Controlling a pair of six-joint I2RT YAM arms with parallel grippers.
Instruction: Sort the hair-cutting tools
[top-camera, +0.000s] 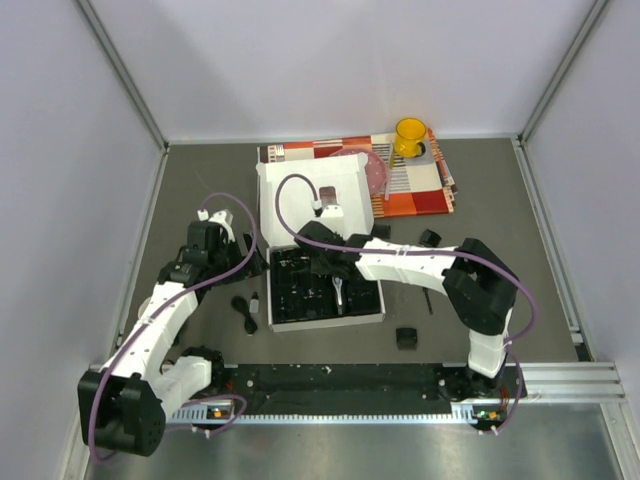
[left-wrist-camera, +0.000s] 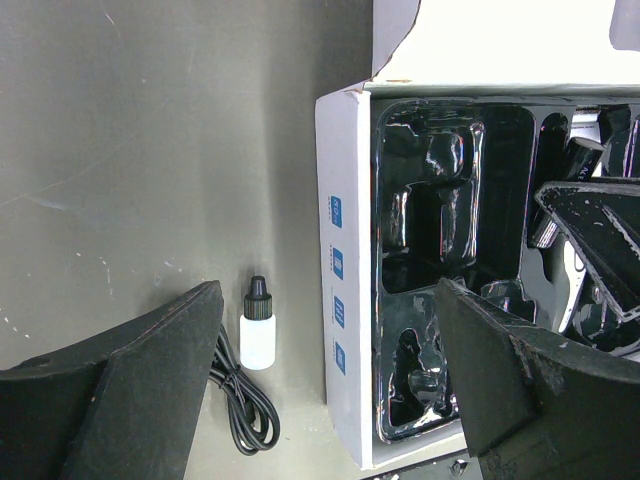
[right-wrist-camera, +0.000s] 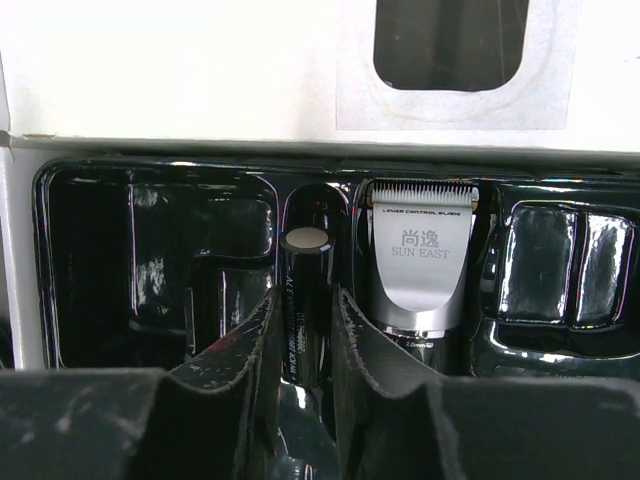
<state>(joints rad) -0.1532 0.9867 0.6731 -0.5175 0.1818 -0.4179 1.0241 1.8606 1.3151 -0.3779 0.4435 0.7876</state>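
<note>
The black-and-silver clipper lies in the black moulded tray of the white box; it also shows in the top view. My right gripper is shut on a black cylindrical battery standing in the narrow slot just left of the clipper. My left gripper is open and empty, hovering over the box's left wall. A coiled black cord and a small white bottle with a black cap lie on the table left of the box. Black guard combs and a thin black stick lie right of the box.
The box's white lid stands open behind the tray. A patterned mat with a yellow cup lies at the back right. Grey walls enclose the table on three sides.
</note>
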